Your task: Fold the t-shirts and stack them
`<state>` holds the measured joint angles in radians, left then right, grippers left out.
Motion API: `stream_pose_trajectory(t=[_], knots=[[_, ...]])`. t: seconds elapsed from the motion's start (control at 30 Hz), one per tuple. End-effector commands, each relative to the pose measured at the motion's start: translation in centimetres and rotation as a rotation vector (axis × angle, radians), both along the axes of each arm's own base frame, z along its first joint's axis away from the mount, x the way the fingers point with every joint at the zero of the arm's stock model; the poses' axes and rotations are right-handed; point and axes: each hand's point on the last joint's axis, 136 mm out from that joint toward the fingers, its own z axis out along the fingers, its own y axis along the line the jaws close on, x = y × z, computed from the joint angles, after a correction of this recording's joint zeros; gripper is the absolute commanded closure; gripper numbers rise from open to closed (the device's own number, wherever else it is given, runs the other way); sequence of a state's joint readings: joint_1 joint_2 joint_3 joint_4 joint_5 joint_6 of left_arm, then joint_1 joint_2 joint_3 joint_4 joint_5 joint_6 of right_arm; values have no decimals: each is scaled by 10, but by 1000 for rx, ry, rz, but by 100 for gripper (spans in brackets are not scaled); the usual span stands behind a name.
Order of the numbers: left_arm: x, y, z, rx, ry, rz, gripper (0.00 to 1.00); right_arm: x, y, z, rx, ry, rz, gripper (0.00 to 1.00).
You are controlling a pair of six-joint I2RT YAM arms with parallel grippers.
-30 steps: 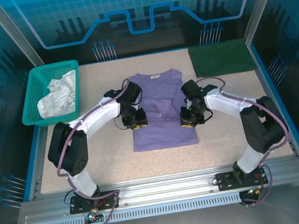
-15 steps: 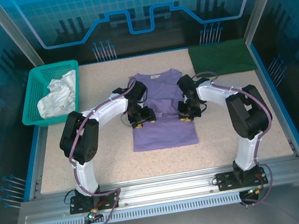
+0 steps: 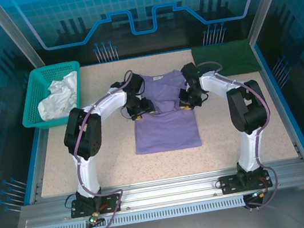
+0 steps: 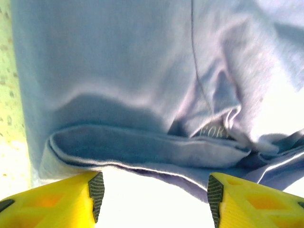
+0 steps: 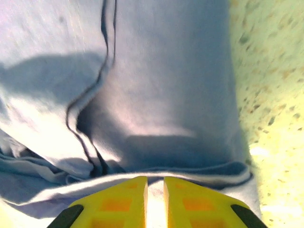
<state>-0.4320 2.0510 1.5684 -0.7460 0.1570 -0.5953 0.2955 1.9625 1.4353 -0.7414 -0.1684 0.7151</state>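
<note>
Half folded at centre of tabletop (image 3: 231,136): lavender t-shirt (image 3: 164,125); green t-shirt (image 3: 224,59) folded at far right corner. Left claw (image 4: 155,190) spread wide beside the fold, right claw (image 5: 155,185) narrow, apparently pinching lavender cloth. Remaining: finish folding, then stack.

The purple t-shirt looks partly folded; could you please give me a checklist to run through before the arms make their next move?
1. Is the left gripper free of cloth? Its jaws are open and the fold's edge lies just beyond them. Ok.
2. Is the right gripper free of cloth? Its jaws are nearly closed right at the fold's edge. Cannot tell.
3. Is the purple t-shirt lying smooth? Cloth is bunched and creased along the fold in both wrist views. Not ok.
4. Are its sides tucked in? The top view shows a narrow, straight-sided body. Ok.
5. Is the stacking spot ready? The dark green t-shirt lies flat at the far right corner, with nothing on it. Ok.
</note>
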Motion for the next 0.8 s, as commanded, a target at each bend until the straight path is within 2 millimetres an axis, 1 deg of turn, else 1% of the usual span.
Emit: stream_pose_trajectory(t=[0.0,0.07,0.1,0.17,0.23,0.3,0.33,0.4,0.47,0.5,0.6,0.77], knots=[[17,8,10,3,-28,26,36,9,-7,9,45,19,-53,81],[21,8,22,-11,-51,23,36,11,-5,19,64,-3,-44,80],[21,5,31,-28,-68,12,37,10,-2,25,80,-17,-34,80],[17,-6,46,-71,-92,-15,42,3,2,30,113,-26,-18,80],[7,-25,60,-131,-116,-68,53,-8,5,31,128,-25,-9,80],[-8,-53,67,-210,-116,-142,66,-20,2,26,125,-15,-14,80],[-16,-67,68,-251,-109,-179,70,-24,1,24,124,-9,-15,80],[-32,-95,61,-311,-77,-249,76,-31,-3,14,113,9,-21,81],[-42,-112,52,-333,-41,-288,79,-34,-5,6,108,26,-25,82],[-44,-117,46,-342,-27,-298,79,-34,-6,3,107,35,-29,82],[-44,-122,30,-331,-2,-305,80,-31,-5,-3,102,49,-26,83],[-34,-114,6,-231,-6,-327,79,-25,-7,-18,80,90,-33,83]])
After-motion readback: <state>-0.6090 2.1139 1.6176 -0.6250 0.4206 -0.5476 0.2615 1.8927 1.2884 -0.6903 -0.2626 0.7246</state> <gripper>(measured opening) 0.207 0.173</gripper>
